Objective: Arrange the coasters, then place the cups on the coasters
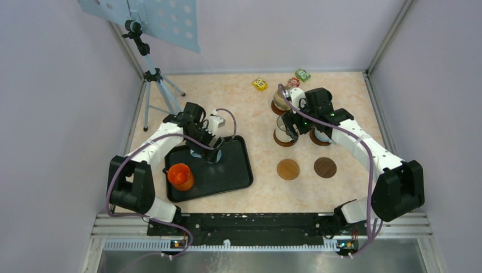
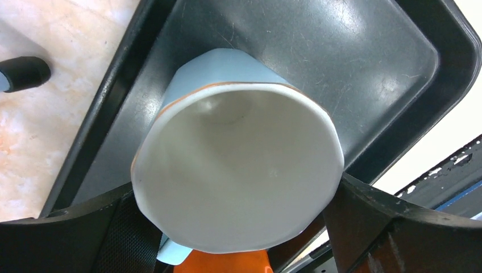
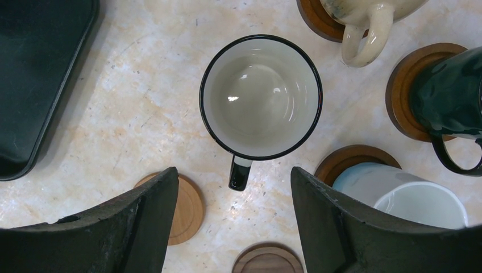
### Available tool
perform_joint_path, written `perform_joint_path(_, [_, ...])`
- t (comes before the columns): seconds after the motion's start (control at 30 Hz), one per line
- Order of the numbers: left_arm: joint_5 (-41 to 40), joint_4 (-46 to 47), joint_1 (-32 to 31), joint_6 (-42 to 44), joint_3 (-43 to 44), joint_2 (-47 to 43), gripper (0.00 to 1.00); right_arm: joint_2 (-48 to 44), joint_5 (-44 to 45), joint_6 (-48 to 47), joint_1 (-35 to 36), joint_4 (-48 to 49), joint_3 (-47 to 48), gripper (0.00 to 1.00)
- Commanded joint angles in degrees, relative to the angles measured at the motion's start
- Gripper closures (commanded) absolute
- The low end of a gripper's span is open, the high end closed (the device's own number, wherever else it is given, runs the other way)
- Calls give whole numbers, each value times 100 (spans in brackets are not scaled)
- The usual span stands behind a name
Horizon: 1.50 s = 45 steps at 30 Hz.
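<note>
In the left wrist view a white cup with a light-blue handle (image 2: 239,170) stands on the black tray (image 2: 364,62). My left gripper (image 2: 236,185) is open, one finger close on each side of the cup's rim. An orange cup (image 1: 181,176) stands on the same tray. My right gripper (image 3: 233,170) hangs open above a white dark-rimmed cup (image 3: 260,96). Around it a beige cup (image 3: 364,23), a dark green cup (image 3: 449,96) and a pale white cup (image 3: 398,196) each stand on a brown coaster. Two bare coasters (image 1: 288,169) (image 1: 325,167) lie nearer the arms.
Yellow (image 1: 260,84), red (image 1: 293,82) and green (image 1: 302,74) blocks lie at the back of the table. A tripod (image 1: 153,77) with a perforated sheet stands at the back left. Walls close in the table on three sides.
</note>
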Motion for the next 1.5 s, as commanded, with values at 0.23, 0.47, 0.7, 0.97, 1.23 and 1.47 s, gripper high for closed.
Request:
perform_joint_path(0.23, [-40, -595, -14, 178, -92, -519, 1, -230, -59, 18, -44, -35, 272, 28])
perform_joint_path(0.47, [-2, -847, -18, 331, -51, -686, 3, -247, -77, 27, -44, -52, 288, 28])
perform_joint_path(0.7, [-143, -1072, -21, 501, 23, -778, 7, -284, -85, 9, -44, -92, 293, 28])
perform_joint_path(0.97, [-624, -1281, -21, 653, 82, -1035, 14, -266, -120, 18, -44, -90, 286, 28])
perform_joint_path(1.23, [-1096, -1074, 142, 691, 479, -1399, 38, -287, -147, 18, -44, -99, 247, 28])
perform_joint_path(1.47, [-1646, -645, 357, 966, 110, -1203, 61, -321, -149, 19, -44, -125, 249, 28])
